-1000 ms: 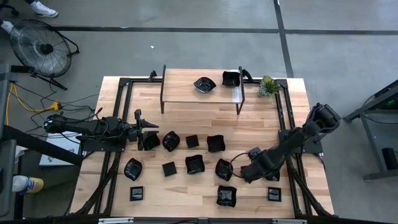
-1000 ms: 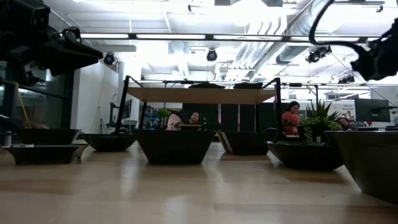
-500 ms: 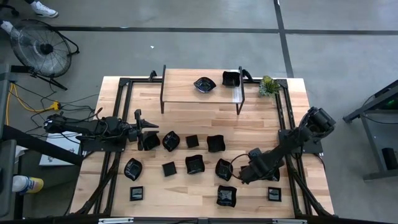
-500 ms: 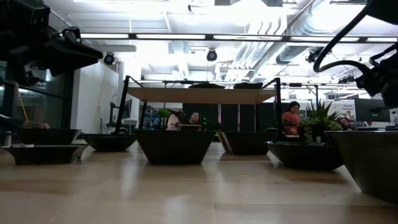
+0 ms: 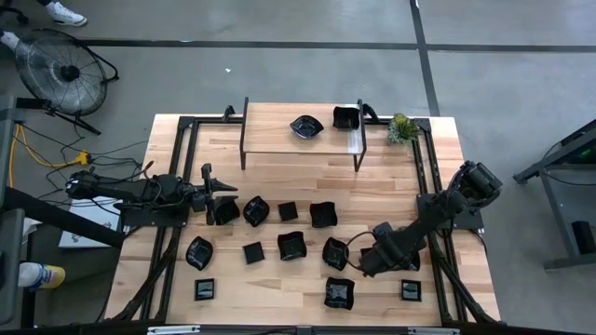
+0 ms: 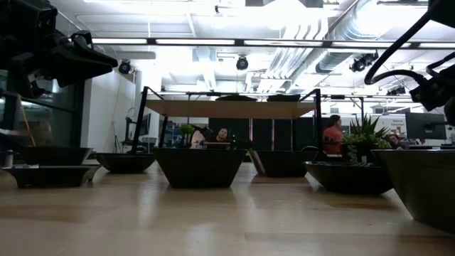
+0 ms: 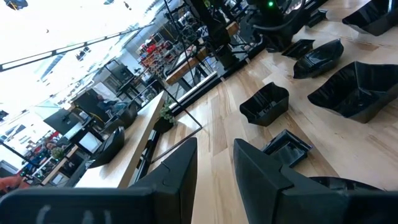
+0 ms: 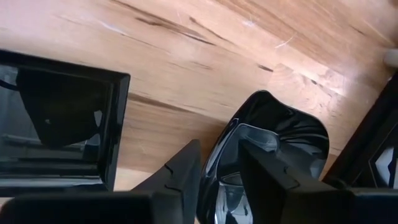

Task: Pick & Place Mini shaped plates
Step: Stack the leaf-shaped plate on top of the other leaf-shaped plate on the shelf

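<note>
Right hand (image 8: 214,171) has dropped onto the wavy plate (image 8: 273,146), fingers straddling its rim, narrowing (grip unconfirmed). Left hand (image 7: 214,162) waits, spread.

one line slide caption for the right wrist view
Right gripper straddling the rim of a wavy black plate beside a square plate.

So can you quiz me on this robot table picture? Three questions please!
1. How many black dishes sit on the raised shelf?
2. True or false: the green plant stands on that shelf.
3. Which arm is down at the wavy dish: A left, B right?

Key: 1. Two. 2. False, it stands on the table beside the shelf. 3. B, the right gripper.
</note>
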### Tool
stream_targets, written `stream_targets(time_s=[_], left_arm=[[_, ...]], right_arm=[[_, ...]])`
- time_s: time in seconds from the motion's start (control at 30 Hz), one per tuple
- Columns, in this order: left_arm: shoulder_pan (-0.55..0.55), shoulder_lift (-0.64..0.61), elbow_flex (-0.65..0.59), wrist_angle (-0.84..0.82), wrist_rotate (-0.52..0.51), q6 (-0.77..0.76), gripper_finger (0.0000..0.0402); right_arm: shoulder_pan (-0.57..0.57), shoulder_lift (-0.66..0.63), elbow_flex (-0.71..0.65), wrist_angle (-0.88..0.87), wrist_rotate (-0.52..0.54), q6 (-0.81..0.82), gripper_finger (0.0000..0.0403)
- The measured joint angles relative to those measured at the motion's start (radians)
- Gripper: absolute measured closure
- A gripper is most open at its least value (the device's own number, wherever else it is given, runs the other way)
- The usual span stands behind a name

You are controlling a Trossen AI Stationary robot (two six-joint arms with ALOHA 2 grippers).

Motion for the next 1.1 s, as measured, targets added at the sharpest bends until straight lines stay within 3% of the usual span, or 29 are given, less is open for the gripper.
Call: stream_targets(time_s=[0.53, 0.77, 1.1], left_arm=[[0.000, 0.000, 0.000, 0.000, 0.000, 0.000, 0.0300], [0.000, 0.000, 0.000, 0.000, 0.000, 0.000, 0.0300], [0.000, 0.000, 0.000, 0.000, 0.000, 0.000, 0.0300]], right_arm=[[0.006, 0.000, 0.000, 0.002, -0.029, 0.004, 0.0352], [0.006, 0.000, 0.000, 0.002, -0.037, -0.001, 0.0397], [0.006, 0.000, 0.015, -0.002, -0.037, -0.066, 0.0401]])
